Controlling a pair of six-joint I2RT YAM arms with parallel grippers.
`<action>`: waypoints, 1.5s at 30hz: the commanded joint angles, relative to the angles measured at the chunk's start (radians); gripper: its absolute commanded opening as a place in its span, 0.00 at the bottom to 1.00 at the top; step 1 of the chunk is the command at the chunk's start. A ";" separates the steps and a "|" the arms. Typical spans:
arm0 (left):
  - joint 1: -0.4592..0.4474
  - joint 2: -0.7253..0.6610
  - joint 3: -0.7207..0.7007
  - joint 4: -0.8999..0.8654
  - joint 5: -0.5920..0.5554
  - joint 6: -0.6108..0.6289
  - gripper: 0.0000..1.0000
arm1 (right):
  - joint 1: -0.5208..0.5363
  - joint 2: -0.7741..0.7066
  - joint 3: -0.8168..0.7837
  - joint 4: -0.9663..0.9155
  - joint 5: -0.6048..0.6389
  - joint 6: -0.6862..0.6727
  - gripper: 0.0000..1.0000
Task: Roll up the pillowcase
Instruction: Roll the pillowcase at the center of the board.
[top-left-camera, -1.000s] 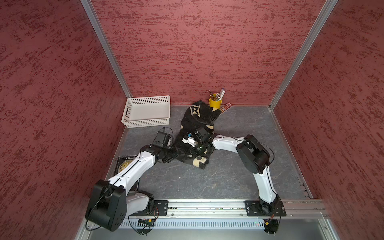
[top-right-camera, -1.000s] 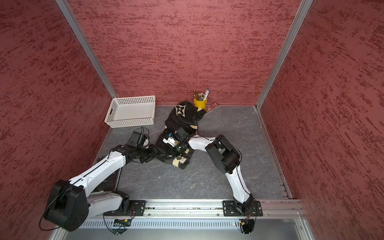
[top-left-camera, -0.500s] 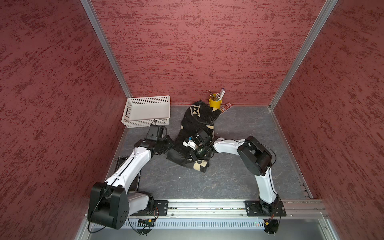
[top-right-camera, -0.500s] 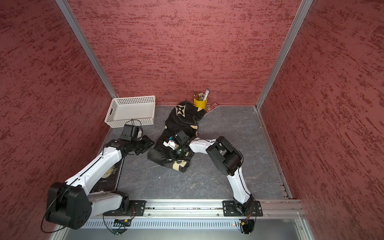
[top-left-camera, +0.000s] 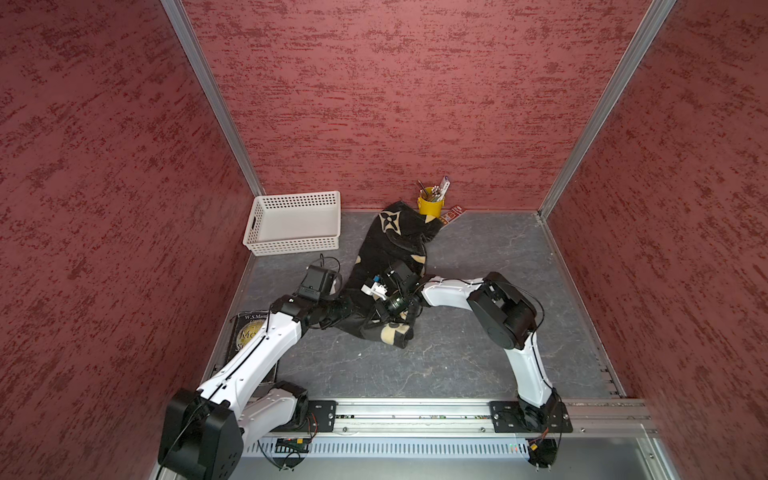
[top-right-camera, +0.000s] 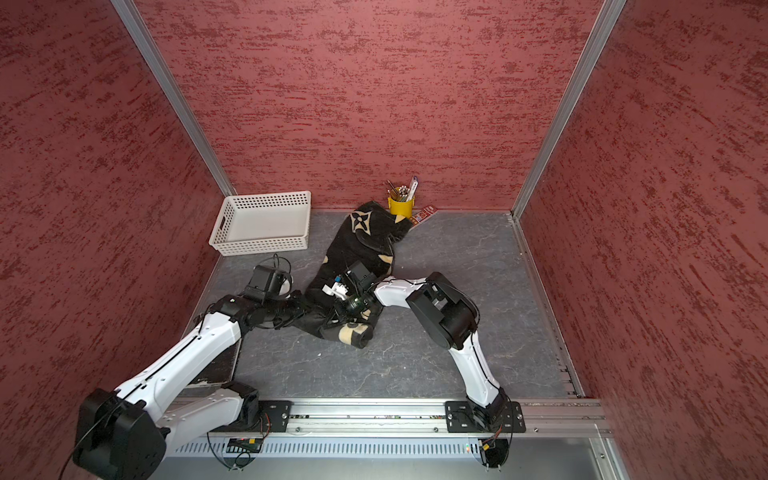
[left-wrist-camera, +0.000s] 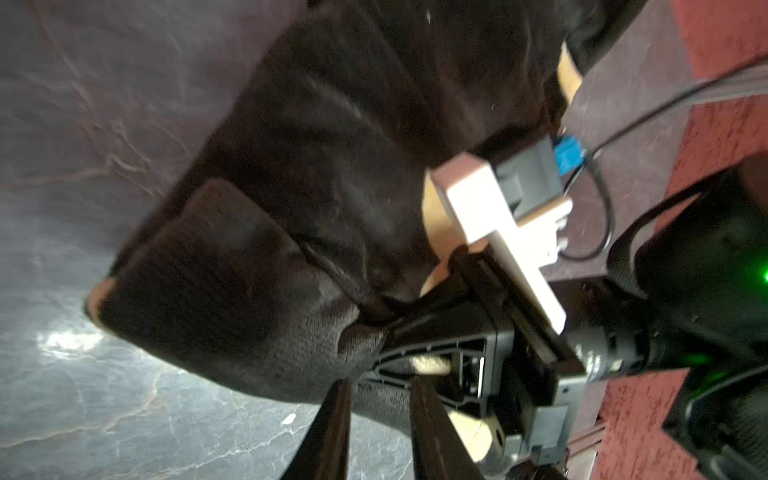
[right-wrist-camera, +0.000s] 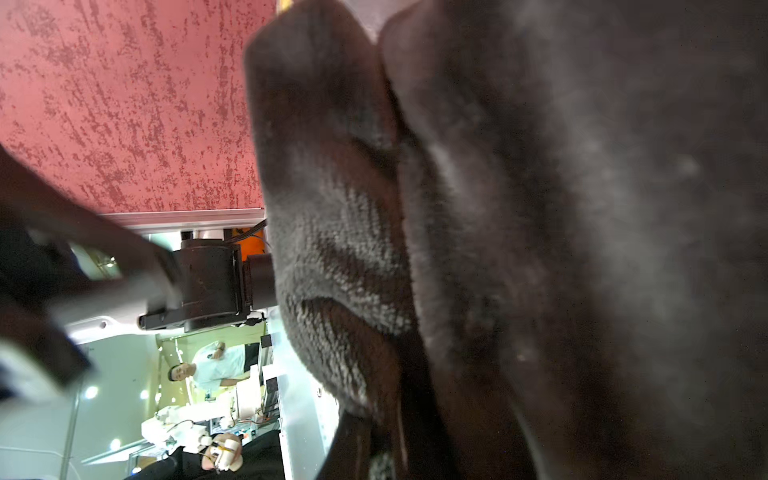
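Pillowcase (top-left-camera: 390, 245): black cloth on the grey floor, long axis running from the yellow cup (top-left-camera: 430, 205) toward the front, near end rolled. Right claw (left-wrist-camera: 368, 328): clamped on the roll. Left claw (left-wrist-camera: 380, 386): just beside, jaws narrowly apart, hold cannot be told

- pillowcase (top-left-camera: 386, 245): black plush cloth, matt and fuzzy
- basket (top-left-camera: 291, 248): white plastic, smooth, perforated
- bench (top-left-camera: 478, 257): grey, matt, marble-like veins
- walls (top-left-camera: 374, 104): red, rough plaster look
- rail (top-left-camera: 415, 409): bare metal, slightly shiny

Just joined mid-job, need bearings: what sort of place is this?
Probably a lab test booth: red walls box in the grey floor, both arms mount on a rail, and the right wrist view shows a person outside.
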 joint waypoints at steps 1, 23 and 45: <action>-0.015 0.034 -0.042 0.050 -0.021 -0.046 0.28 | -0.008 0.023 0.020 -0.031 0.001 0.008 0.00; 0.073 0.270 -0.025 0.123 -0.052 -0.129 0.24 | 0.130 -0.449 -0.224 -0.112 0.783 -0.514 0.69; 0.100 0.233 -0.045 0.129 -0.023 -0.133 0.24 | 0.399 -0.357 -0.405 0.296 1.255 -0.963 0.53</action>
